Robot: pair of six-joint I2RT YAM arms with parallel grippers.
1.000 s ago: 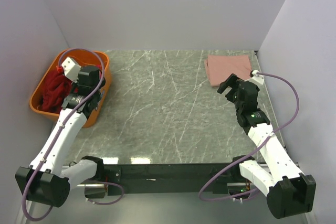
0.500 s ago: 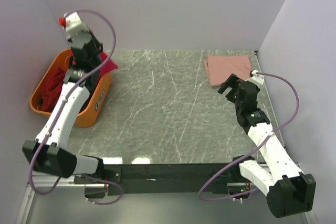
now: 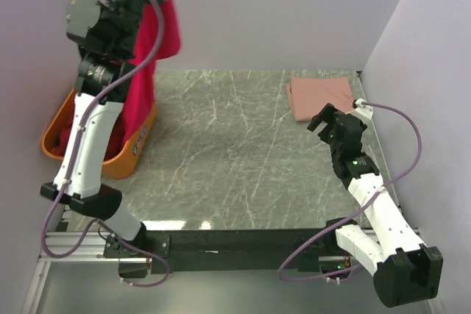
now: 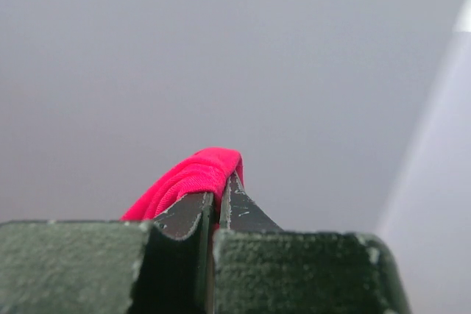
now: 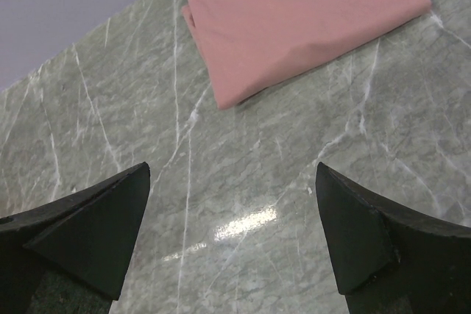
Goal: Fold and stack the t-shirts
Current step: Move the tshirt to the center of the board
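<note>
Crimson-pink soft cloth t-shirt [image 3: 151, 42] [image 4: 193, 179] hangs from the left tool [image 4: 219, 183], which is clamped tight on a bunch of it, high above the orange plastic tub [image 3: 132, 148], where dark red cloth [image 3: 62, 134] lies. Folded salmon-pink t-shirt [image 3: 319, 95] [image 5: 302, 20] rests on the grey marble table [image 3: 221, 152], far right. The right tool [image 5: 232, 182] [image 3: 324, 123] hovers near it, jaws wide apart, empty.

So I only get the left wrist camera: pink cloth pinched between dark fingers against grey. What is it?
Observer: A crimson-pink t-shirt, hanging from the left gripper, high above an orange tub.
Operator: Anything in the tub?
Observer: Yes, dark red cloth shows inside it.
Operator: And the other arm?
Observer: The right gripper is open over the table, near a folded salmon-pink t-shirt.
</note>
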